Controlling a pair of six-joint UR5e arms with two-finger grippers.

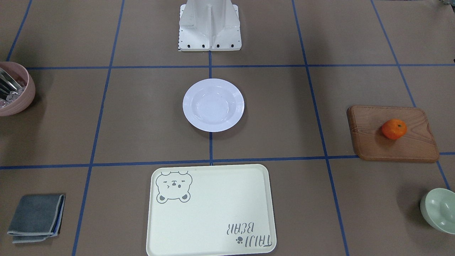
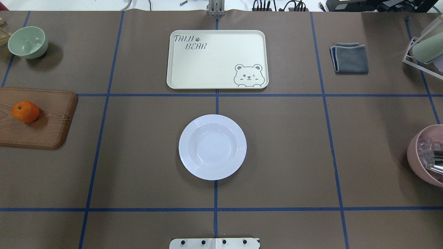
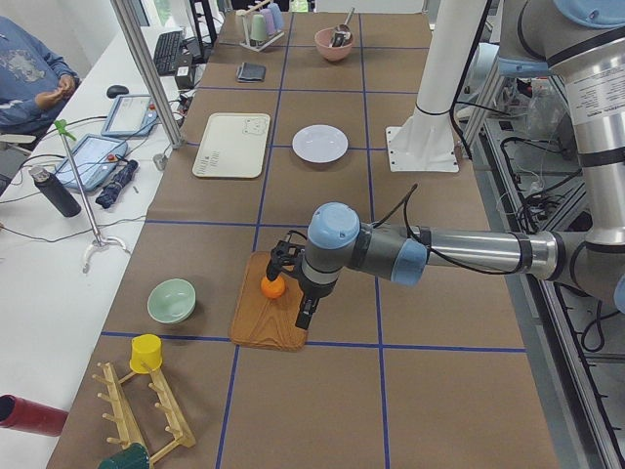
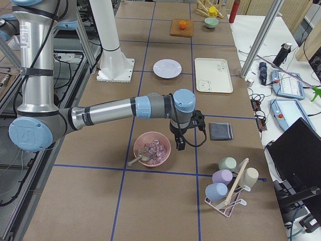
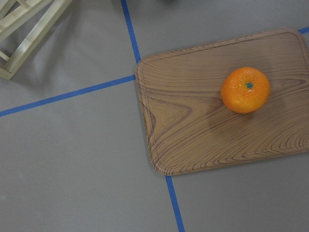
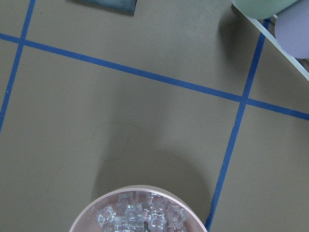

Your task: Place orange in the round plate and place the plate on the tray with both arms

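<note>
The orange (image 1: 394,128) (image 2: 25,111) (image 5: 245,90) lies on a brown wooden board (image 1: 394,145) at the table's left end. The white round plate (image 1: 213,105) (image 2: 212,147) stands empty at the table's middle. Beyond it lies the cream tray (image 1: 209,213) (image 2: 214,62) with the bear drawing, nothing on it. My left gripper (image 3: 305,315) hangs above the board, close beside the orange (image 3: 272,287). My right gripper (image 4: 179,145) hovers next to a pink bowl (image 4: 152,148) at the other end. Both show only in the side views, and both are open.
The pink bowl (image 2: 424,155) holds clear ice cubes and a metal scoop. A pale green bowl (image 2: 27,42) stands beyond the board. A folded grey cloth (image 2: 349,57) lies right of the tray. A cup rack (image 4: 225,186) and a wooden rack (image 3: 146,410) stand at the table's ends.
</note>
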